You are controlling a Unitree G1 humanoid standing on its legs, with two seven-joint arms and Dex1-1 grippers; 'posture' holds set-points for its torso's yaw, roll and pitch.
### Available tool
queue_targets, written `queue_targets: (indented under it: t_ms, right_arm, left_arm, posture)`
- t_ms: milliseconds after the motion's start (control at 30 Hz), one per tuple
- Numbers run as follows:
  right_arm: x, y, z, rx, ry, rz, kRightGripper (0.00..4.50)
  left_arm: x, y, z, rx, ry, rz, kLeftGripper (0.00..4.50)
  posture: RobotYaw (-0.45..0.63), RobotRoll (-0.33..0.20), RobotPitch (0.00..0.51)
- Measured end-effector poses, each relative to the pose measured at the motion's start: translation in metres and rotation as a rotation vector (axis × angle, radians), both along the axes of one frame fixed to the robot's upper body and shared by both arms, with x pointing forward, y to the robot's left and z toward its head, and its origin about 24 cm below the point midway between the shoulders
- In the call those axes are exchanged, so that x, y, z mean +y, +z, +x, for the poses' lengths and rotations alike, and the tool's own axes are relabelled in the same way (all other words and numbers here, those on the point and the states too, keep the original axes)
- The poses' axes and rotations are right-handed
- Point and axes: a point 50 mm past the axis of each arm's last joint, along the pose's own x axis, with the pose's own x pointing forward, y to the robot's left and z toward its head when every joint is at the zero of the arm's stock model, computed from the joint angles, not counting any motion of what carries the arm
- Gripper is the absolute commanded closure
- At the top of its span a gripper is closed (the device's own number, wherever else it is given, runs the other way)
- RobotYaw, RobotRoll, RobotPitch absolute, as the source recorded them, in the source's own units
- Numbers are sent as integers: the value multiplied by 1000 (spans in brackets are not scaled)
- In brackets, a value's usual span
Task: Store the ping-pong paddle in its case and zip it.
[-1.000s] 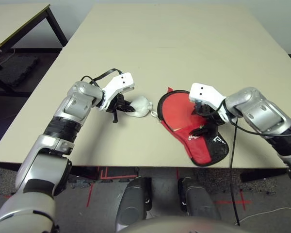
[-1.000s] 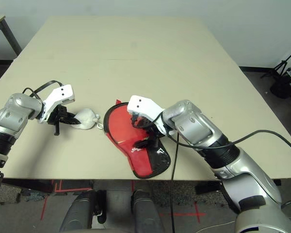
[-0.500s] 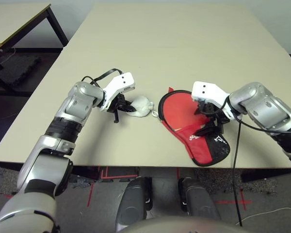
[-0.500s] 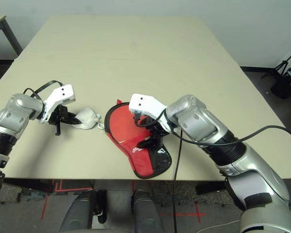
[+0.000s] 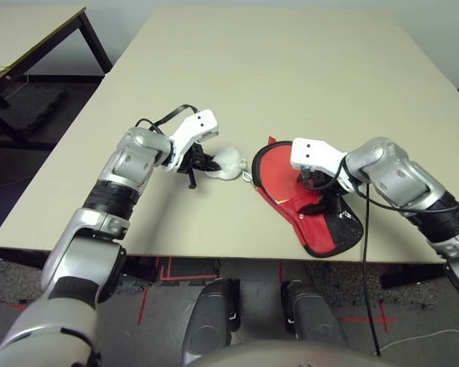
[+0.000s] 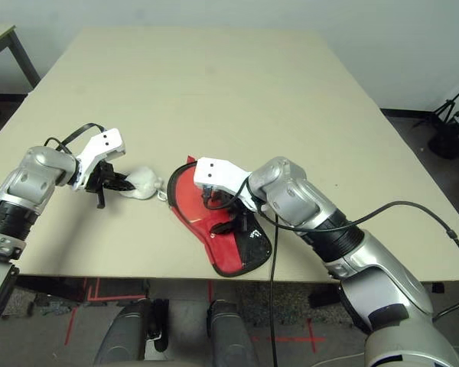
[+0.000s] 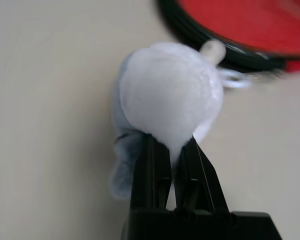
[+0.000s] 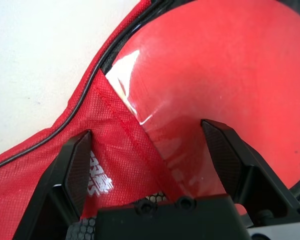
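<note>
The red fabric case (image 5: 325, 229) lies open near the table's front edge, its black mesh end nearest me. The ping-pong paddle (image 8: 210, 65) sits inside it, the shiny red face (image 5: 277, 170) showing through a clear plastic window at the round end and a fabric flap (image 8: 115, 150) over the lower part; the handle is hidden. My right gripper (image 5: 317, 197) hangs just above the case's middle, open, with one finger (image 8: 80, 155) over the flap. My left gripper (image 5: 201, 164) is shut on the small white-grey plush charm, which lies just left of the case's rim (image 7: 225, 45).
A short white cord and ring (image 7: 235, 80) link the plush charm to the case's black edge. The beige table (image 5: 291, 69) stretches far behind both arms. Its front edge (image 5: 214, 256) runs close below the case. Another table (image 5: 30, 30) stands off to the far left.
My right gripper has shifted slightly left and lower over the case. The left gripper has nudged the plush charm a little toward the case.
</note>
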Motion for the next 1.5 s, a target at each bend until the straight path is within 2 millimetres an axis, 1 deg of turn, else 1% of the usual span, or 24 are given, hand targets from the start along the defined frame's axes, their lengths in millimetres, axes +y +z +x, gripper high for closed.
queue_targets:
  t_ms: [100, 200, 300, 400, 567, 733, 900, 1067, 1167, 1233, 1333, 1367, 1433, 1500]
  right_arm:
    - [0, -2, 1, -11, -5, 6, 0]
    - [0, -3, 2, -17, -16, 17, 0]
    - [2, -4, 2, -17, -18, 29, 0]
    - [1, -4, 4, -21, -26, 40, 0]
    - [4, -5, 6, -25, -31, 61, 0]
    - [5, -5, 8, -36, -43, 68, 0]
    - [7, -5, 10, -56, -56, 71, 0]
    - [5, -6, 12, -70, -82, 77, 0]
    - [3, -5, 14, -74, -99, 81, 0]
    - [3, -6, 15, -76, -107, 83, 0]
    - [4, -6, 18, -76, -118, 97, 0]
    - [5, -5, 19, -74, -123, 109, 0]
    - [12, -3, 23, -69, -127, 155, 0]
    - [16, 0, 28, -69, -142, 222, 0]
  left_arm:
    - [-11, 9, 20, -95, 83, -32, 4499]
    - [-29, 22, 38, -204, 204, -67, 4499]
    - [-41, 31, 46, -280, 275, -94, 4499]
    - [-57, 31, 49, -305, 322, -115, 4499]
    - [-84, 34, 49, -347, 309, -136, 4499]
    - [-118, 36, 46, -379, 268, -166, 4499]
    - [-149, 33, 38, -375, 207, -198, 4499]
    - [-180, 25, 26, -339, 110, -212, 4499]
    - [-189, 23, 22, -322, 66, -216, 4499]
    - [-190, 22, 21, -316, 51, -211, 4499]
    - [-185, 14, 21, -298, 50, -204, 4499]
    - [-183, 13, 21, -294, 52, -206, 3773]
    - [-177, 16, 24, -287, 60, -230, 3194]
    - [-170, 27, 27, -277, 58, -299, 2521]
  posture:
    - [-80, 0, 156]
    - [-86, 0, 163]
    - [-99, 0, 170]
    - [-108, 0, 175]
    - [-132, 0, 183]
    - [-178, 0, 193]
    - [-204, 0, 199]
    - [-206, 0, 199]
    - [-201, 0, 200]
    - [-192, 0, 203]
    - [-175, 0, 215]
    - [-172, 0, 219]
    - [-141, 0, 246]
    - [-90, 0, 262]
